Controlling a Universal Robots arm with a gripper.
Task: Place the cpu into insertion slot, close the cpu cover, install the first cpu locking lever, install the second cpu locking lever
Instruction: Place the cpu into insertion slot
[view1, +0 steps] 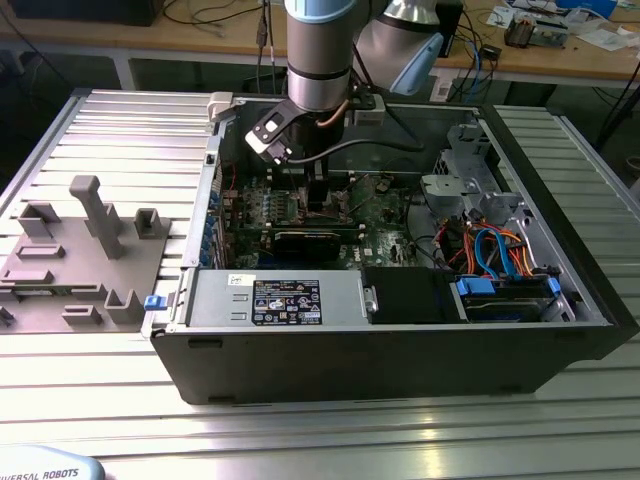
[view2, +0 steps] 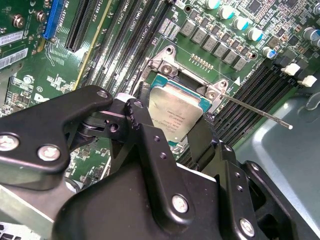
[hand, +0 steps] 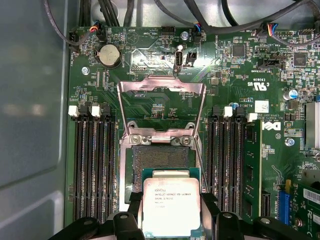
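Above insertion slot (hand: 160, 160), hand (hand: 171, 201) grips cpu (hand: 171, 207) by side edges; cpu cover (hand: 160, 84) swung open.

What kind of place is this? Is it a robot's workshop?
Probably a robotics lab or workshop: a robot arm reaches into an open computer case on a ribbed metal table, with a cluttered workbench behind.

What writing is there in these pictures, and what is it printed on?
cpu: lines of fine print on its metal top, too small to read surely.
board: white markings all over, too small to read.
white sticker on the board: print too small to read.
black label on the grey box: print too small to read.
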